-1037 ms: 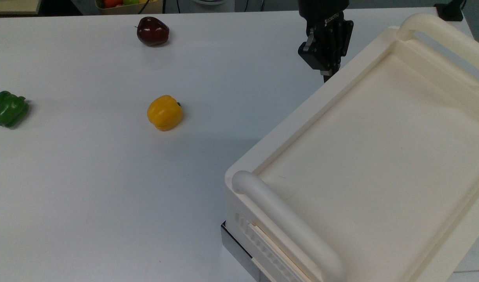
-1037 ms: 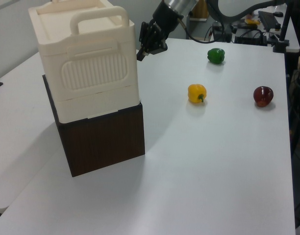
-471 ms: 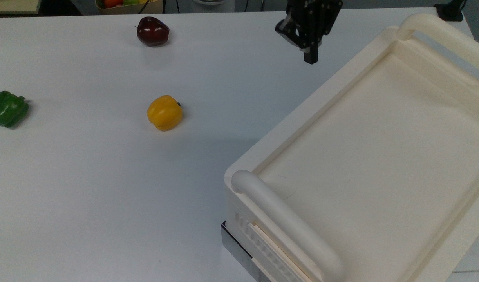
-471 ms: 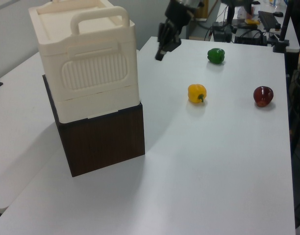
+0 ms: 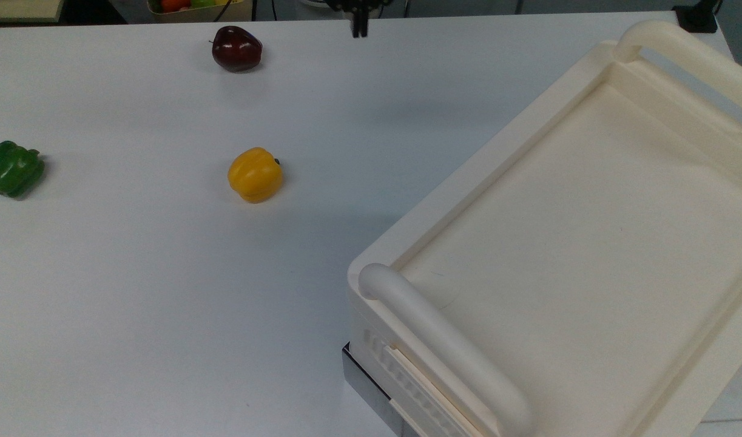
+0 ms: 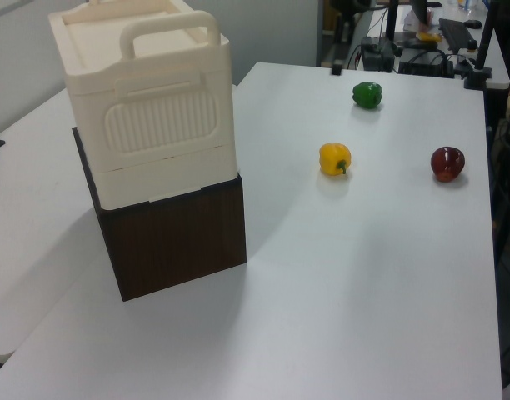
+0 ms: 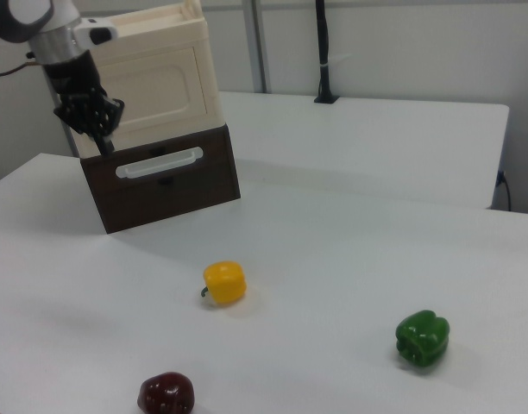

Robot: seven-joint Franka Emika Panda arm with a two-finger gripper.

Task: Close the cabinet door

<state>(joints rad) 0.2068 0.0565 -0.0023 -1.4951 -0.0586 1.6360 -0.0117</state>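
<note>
Cabinet door (image 7: 160, 90) flush with cabinet (image 7: 143, 78), claw (image 7: 106, 145) pointing downward before it, fingers together, gripping nothing.

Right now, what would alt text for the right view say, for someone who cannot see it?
A robot arm's gripper hangs beside a closed cream cabinet on a dark brown drawer base. On the white table lie a yellow pepper, a green pepper and a dark red apple.

Robotics lab: white tables (image 6: 388, 275), robot arm (image 7: 53, 43), cable clutter, camera stands at table edge.
</note>
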